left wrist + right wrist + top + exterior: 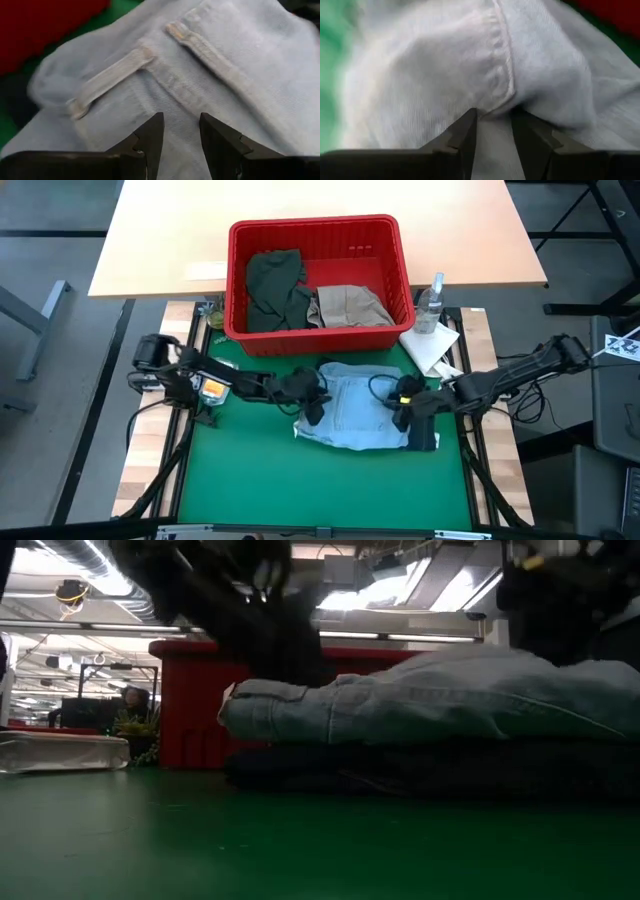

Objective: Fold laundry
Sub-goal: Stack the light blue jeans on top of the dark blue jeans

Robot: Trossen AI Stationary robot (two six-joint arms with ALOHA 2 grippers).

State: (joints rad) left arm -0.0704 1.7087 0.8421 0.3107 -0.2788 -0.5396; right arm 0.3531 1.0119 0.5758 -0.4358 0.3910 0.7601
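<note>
One light blue denim (pixel 362 412) atop one dark navy jeans (pixel 424 440), left hand (pixel 181 131) and right hand (pixel 494 122) each open at denim.

Soft woven light blue denim (pixel 360 412) lies on matt green felt-like mat (pixel 250 480), beside a red plastic basket (pixel 318 232).

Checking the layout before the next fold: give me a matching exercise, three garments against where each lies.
Things:
1. light blue denim
2. dark olive green piece
3. beige khaki piece

Places:
A. right half of the red basket
B. on the green mat, between both arms
C. left half of the red basket

Pairs: 1-B, 2-C, 3-A
</note>
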